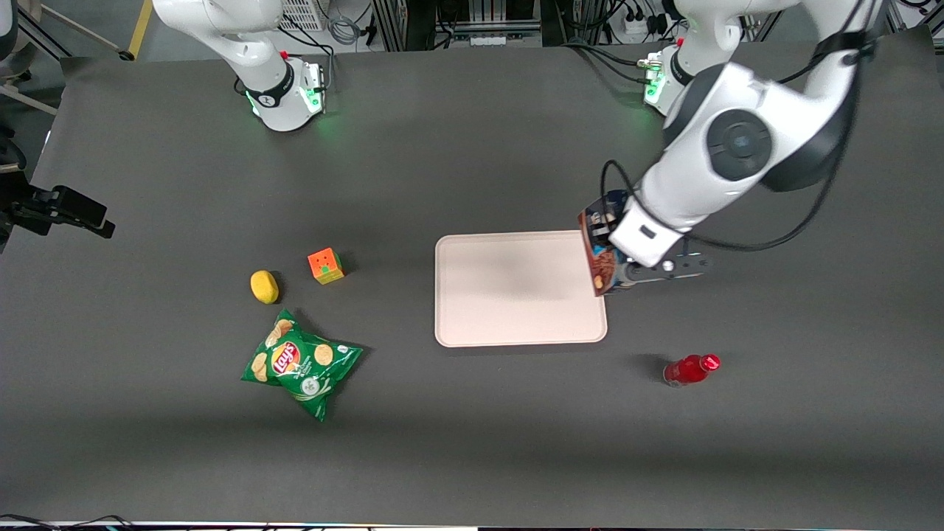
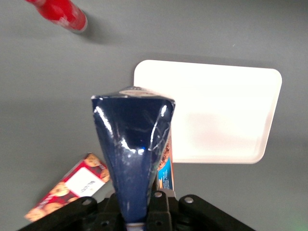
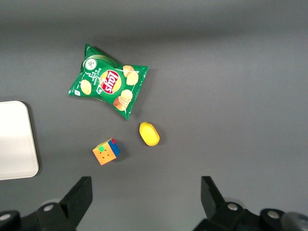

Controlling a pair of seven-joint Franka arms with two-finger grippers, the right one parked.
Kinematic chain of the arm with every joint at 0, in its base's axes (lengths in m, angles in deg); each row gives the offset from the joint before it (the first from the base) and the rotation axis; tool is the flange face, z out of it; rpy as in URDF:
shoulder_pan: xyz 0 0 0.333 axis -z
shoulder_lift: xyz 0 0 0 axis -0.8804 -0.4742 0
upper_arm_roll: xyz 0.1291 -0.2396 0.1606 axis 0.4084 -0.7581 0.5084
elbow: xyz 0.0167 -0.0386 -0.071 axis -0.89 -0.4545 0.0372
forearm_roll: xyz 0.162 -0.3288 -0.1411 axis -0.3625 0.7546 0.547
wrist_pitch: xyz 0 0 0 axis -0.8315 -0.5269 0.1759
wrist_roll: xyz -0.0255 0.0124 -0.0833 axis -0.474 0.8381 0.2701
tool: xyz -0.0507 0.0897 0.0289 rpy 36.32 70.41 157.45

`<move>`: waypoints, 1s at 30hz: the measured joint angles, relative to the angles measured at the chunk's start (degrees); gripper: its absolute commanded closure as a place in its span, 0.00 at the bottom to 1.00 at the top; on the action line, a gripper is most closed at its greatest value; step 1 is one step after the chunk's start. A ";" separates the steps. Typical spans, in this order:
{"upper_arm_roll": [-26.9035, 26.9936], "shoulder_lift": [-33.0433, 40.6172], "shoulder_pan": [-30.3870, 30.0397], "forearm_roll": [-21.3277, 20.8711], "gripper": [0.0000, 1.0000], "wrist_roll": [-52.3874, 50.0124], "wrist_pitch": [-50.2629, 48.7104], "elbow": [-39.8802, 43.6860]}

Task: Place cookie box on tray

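The left gripper (image 1: 618,274) is gripping the cookie box (image 1: 599,254) tight, holding it in the air over the tray's (image 1: 516,289) working-arm edge.

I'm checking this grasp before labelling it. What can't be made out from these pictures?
- Front view: most of the cookie box is covered by the arm; the gripper holds it above the tray edge.
- Left wrist view: the red box is partly covered by the gripper and cookie box.
- Left wrist view: the red bottle is cut off by the frame.
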 measured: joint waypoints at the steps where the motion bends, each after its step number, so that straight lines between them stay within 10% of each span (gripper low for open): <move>1: -0.33 -0.09 0.01 -0.67 0.96 -0.06 1.46 -1.21; 30: -1.39 -14.18 0.01 -18.27 0.96 -8.02 16.49 -6.38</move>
